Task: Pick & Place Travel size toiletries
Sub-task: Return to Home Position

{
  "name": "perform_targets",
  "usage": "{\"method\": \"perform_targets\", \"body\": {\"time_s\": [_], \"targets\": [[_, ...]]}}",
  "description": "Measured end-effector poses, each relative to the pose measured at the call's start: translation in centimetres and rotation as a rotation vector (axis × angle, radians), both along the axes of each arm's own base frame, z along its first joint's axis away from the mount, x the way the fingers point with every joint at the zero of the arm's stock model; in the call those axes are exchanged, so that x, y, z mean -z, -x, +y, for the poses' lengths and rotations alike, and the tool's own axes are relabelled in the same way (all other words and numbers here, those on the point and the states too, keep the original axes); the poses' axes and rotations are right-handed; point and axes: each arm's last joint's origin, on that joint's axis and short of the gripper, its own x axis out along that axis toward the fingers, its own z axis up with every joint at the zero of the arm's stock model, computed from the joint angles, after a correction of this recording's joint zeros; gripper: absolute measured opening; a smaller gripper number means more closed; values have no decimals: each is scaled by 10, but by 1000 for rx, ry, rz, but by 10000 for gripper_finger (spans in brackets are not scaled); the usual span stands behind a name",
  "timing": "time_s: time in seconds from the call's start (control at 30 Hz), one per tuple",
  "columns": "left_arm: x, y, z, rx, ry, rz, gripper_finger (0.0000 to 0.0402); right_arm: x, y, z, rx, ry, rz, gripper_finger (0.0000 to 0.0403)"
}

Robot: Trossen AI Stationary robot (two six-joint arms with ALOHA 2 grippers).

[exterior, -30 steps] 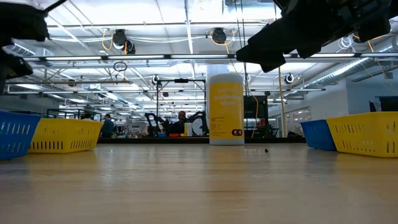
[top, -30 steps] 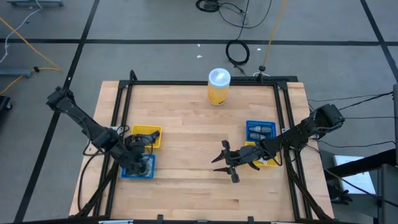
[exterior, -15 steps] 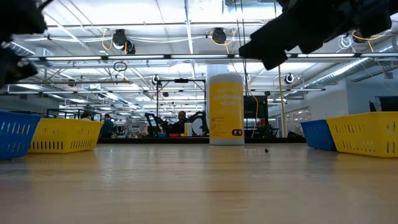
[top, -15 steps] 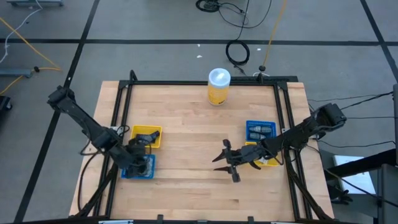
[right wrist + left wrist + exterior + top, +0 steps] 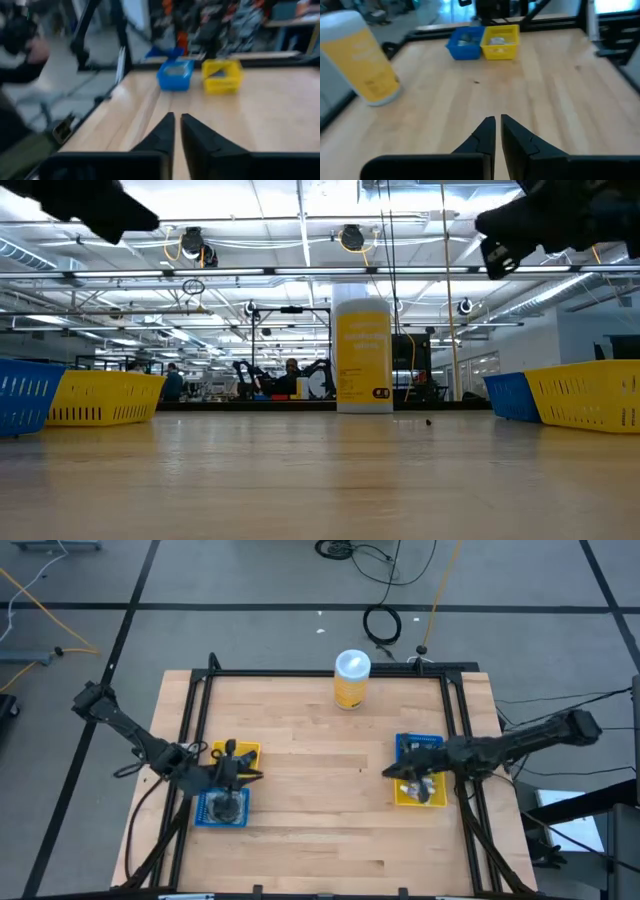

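The travel size toiletries lie in trays. Grey round pieces sit in the left blue tray (image 5: 226, 808). Whitish tubes fill the right blue tray (image 5: 420, 749), and whitish pieces lie in the right yellow tray (image 5: 421, 793). My left gripper (image 5: 247, 768) hovers over the left yellow tray (image 5: 241, 751), pointing toward the table's right, shut and holding nothing (image 5: 497, 125). My right gripper (image 5: 397, 772) hangs at the inner edge of the right yellow tray, pointing left, shut and holding nothing (image 5: 177, 122). In the low view only dark parts of the arms show at the top.
A tall yellow canister with a white lid (image 5: 351, 678) stands near the table's far edge (image 5: 363, 355). A black frame rail (image 5: 330, 672) runs round the wooden table. Bare wood (image 5: 320, 770) lies between the two pairs of trays.
My right gripper pulled back from the table's middle toward the right edge, stopping beside the right yellow tray, and its splayed fingers shut. My left gripper rose from the left blue tray and swung toward the far side, now over the yellow tray and pointing right.
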Motion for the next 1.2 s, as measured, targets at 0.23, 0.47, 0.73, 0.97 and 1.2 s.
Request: {"method": "perform_targets", "body": {"time_s": [0.23, 0.47, 0.73, 0.97, 1.2], "targets": [[-4, -13, 22, -121, -11, -33, 31, 17, 45, -18, 44, -57, -129, 9], [-2, -25, 47, -133, -3, -92, 31, 31, 62, -23, 60, -37, -203, 2], [28, -27, 86, -121, 31, -176, 31, 28, 71, -26, 117, 0, -278, 1], [50, -13, 105, -55, 57, -159, 30, 31, 75, -28, 190, 5, -261, 2], [61, 16, 103, -17, 47, -239, 4, 31, 76, -30, 244, 36, -263, 2]]}}
